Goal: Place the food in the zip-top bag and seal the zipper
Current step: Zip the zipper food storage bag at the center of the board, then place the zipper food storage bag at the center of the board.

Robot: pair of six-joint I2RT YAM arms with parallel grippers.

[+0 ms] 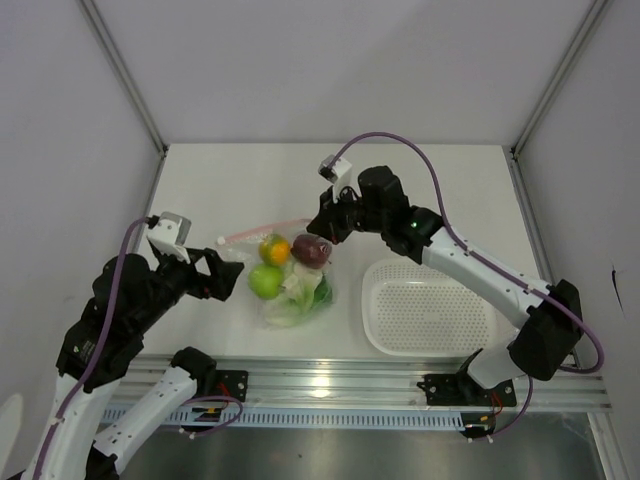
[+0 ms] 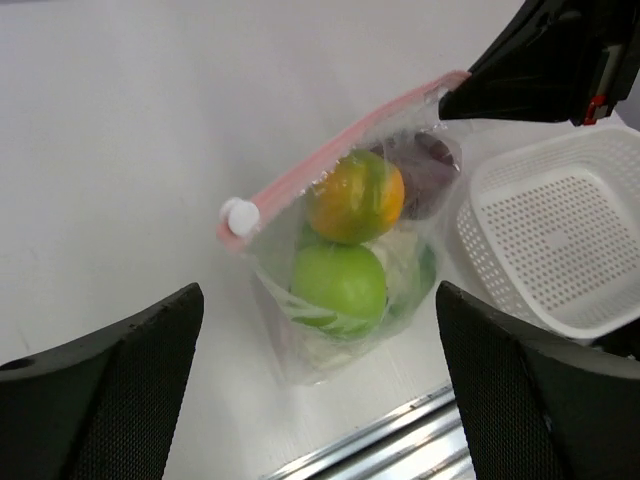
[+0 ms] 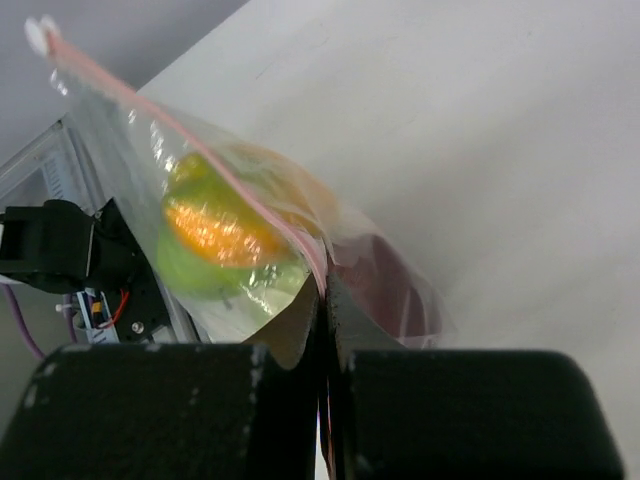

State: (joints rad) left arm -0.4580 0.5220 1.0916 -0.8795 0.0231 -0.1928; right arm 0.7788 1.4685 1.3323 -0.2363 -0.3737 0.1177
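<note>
A: Clear plastic zip-top bag (image 1: 285, 310)?
B: Hanging between the arms, toy produce (image 2: 340, 285) inside; pink zipper strip (image 2: 330, 160) clamped by right gripper (image 1: 325, 228), left gripper (image 1: 232, 272) spread empty.
A: Gaps could be left if the strip is slackened.

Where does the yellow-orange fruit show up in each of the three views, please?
Top external: the yellow-orange fruit sits left of centre, just above the green apple in the picture.
Left wrist: near the centre, right under the strip.
Right wrist: left of centre, seen through clear plastic.
Shared landmark: the pink zipper strip runs beside the fruit in all three.
</note>
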